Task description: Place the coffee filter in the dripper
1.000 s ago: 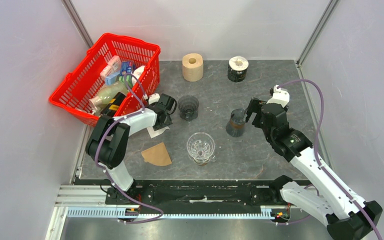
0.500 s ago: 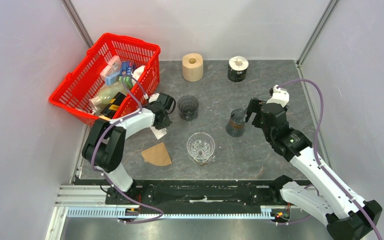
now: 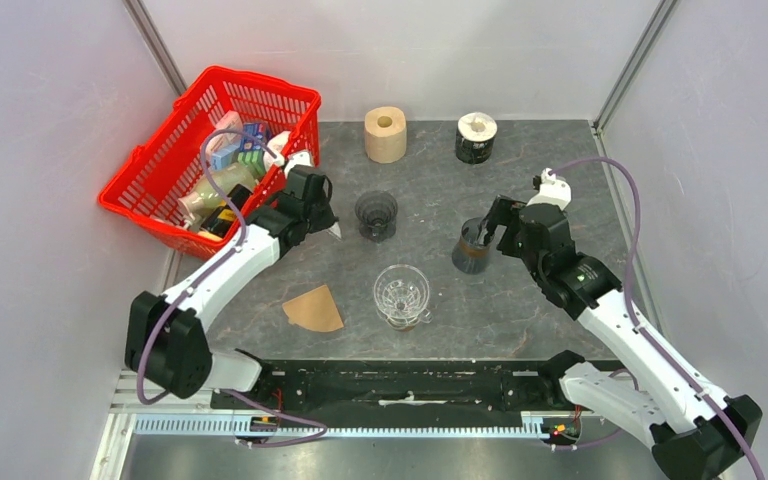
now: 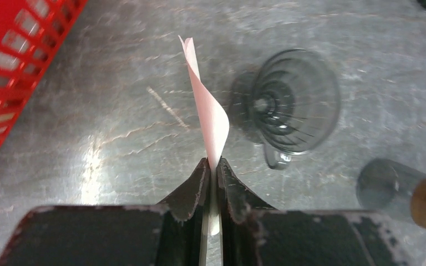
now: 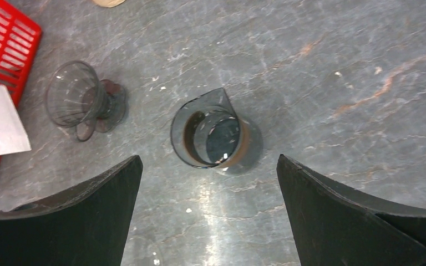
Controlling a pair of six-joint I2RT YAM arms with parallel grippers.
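The pick-up is done and the placing is not. My left gripper (image 4: 212,166) has its jaws pressed nearly together on the lower edge of the white coffee filter (image 4: 208,113), which stands up from the fingers as a curled sheet, clear of the table. The dripper (image 4: 295,102) sits empty just right of the filter in the left wrist view, near the middle of the overhead frame, so I judge that the carry over its mouth, the lowering and the release all remain. My right gripper (image 5: 208,160) hangs with its jaws wide apart and nothing in them, above the dark carafe (image 5: 215,137) at centre right of the overhead frame. A second ago my left hand was low on the table over the filter, with the jaws wider; since then they have closed, the arm has stretched out and risen, and the filter has come up with it. The right arm has barely shifted.
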